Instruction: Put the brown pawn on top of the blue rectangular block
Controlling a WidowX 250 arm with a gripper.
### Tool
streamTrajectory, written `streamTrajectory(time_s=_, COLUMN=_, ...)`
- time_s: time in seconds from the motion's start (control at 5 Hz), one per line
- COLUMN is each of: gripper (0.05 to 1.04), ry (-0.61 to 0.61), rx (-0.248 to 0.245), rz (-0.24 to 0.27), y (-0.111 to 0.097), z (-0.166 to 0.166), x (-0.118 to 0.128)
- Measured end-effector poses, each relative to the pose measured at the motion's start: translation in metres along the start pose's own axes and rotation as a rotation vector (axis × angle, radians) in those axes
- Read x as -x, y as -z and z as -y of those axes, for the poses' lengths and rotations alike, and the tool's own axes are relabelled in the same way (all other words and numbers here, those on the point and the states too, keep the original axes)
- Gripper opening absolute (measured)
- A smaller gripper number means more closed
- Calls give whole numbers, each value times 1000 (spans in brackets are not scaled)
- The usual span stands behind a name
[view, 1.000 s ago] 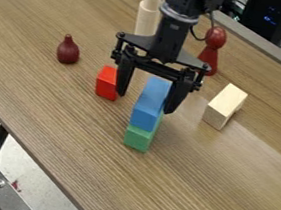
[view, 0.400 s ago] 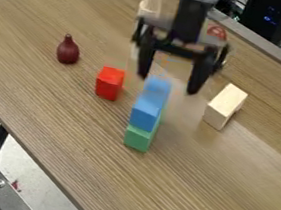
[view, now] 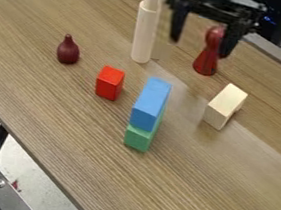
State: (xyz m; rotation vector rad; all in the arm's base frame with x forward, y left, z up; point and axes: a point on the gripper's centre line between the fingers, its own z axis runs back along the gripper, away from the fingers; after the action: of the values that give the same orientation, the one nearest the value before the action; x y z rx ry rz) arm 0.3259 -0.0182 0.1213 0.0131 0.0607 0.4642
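Note:
My gripper [view: 200, 45] hangs at the top of the view, right of centre, open and with nothing gripped. Its right finger overlaps the upper part of a dark red pawn [view: 206, 62], which stands upright on the table; from this angle I cannot tell how far apart they are. The blue rectangular block [view: 151, 103] lies on top of a green block [view: 140, 138] near the middle, with its upper face bare. A small brownish-maroon pear-shaped piece [view: 68, 51] stands upright at the left.
On the wooden table [view: 68, 110], a red cube [view: 109, 83] sits left of the blue block. A natural wood block [view: 225, 107] lies to the right. Behind stands a tall pale wooden cylinder [view: 144, 34] with a pointed top. The table's front edge runs diagonally at lower left.
The gripper has moved up and to the right, away from the blue block and towards the table's back. The blocks and standing pieces have stayed in place.

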Motion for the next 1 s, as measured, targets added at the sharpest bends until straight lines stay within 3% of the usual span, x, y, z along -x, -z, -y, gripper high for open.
streamTrajectory(time_s=0.4, gripper=999, ry=60, rx=-32, rz=-18, y=10, z=13, x=-51)
streamTrajectory(time_s=0.6, gripper=999, ry=52, rx=-17, rz=-31, y=12, z=11, x=-70)
streamTrajectory(time_s=1.0, gripper=999, ry=45, rx=-28, rz=-51, y=31, z=5, x=-83)
